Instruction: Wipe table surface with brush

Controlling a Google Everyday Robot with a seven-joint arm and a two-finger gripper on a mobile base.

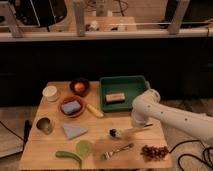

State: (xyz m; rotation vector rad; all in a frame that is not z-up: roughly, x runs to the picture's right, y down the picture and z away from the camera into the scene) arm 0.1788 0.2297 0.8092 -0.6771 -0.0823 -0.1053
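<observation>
The table surface [100, 125] is a light tan wooden top that carries every item. The brush [120, 133] lies on it at centre right, its dark bristle head to the left and its pale handle running right under the arm's end. My gripper [135, 123] hangs from the white arm [165, 116], pointed down right over the brush handle and just in front of the green tray. The arm's wrist hides where the gripper meets the handle.
A green tray [134, 83] holding a tan block [115, 97] stands at the back right. A metal fork [117, 150] and grapes [154, 151] lie in front. Bowls [71, 106], cups [45, 125], a blue-grey cloth [75, 130] and a yellow item [95, 110] fill the left half.
</observation>
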